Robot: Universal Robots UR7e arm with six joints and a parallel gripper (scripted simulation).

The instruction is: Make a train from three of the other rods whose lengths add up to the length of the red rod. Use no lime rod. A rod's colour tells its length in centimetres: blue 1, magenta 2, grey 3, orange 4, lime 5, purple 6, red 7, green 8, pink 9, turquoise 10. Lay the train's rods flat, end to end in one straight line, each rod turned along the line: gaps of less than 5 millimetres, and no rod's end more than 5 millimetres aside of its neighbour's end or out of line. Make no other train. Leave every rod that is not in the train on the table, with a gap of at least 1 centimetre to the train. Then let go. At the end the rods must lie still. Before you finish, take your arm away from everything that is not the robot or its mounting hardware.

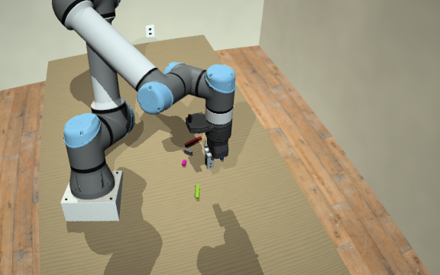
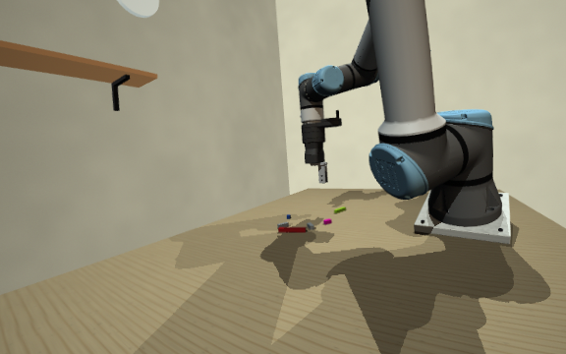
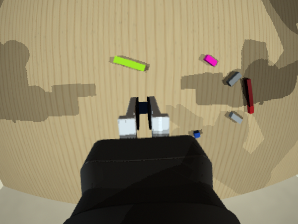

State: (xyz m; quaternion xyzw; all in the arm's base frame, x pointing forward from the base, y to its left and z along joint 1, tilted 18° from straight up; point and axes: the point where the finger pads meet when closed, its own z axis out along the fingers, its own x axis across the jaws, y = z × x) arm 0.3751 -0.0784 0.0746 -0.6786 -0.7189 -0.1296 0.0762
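My gripper (image 1: 209, 164) (image 2: 323, 180) (image 3: 143, 106) is above the table, shut on a small dark blue rod (image 3: 143, 108). Another blue rod (image 1: 221, 158) (image 2: 288, 216) (image 3: 197, 134) lies on the table. One grey rod (image 1: 188, 151) (image 2: 311, 226) (image 3: 234, 78) lies between the magenta rod (image 1: 184, 163) (image 2: 327, 221) (image 3: 211, 60) and the red rod (image 1: 193, 141) (image 2: 292, 229) (image 3: 250, 96). A second grey rod (image 2: 283, 224) (image 3: 236, 117) lies near the red rod's other end, hidden in the top view. The lime rod (image 1: 197, 191) (image 2: 340, 209) (image 3: 129, 63) lies apart.
The robot's base (image 1: 92, 210) (image 2: 465, 231) stands on the table (image 1: 281, 237) (image 2: 91, 305). A wall shelf (image 2: 57, 59) is on the left in the exterior view, away from the rods. Arm shadows cross the table.
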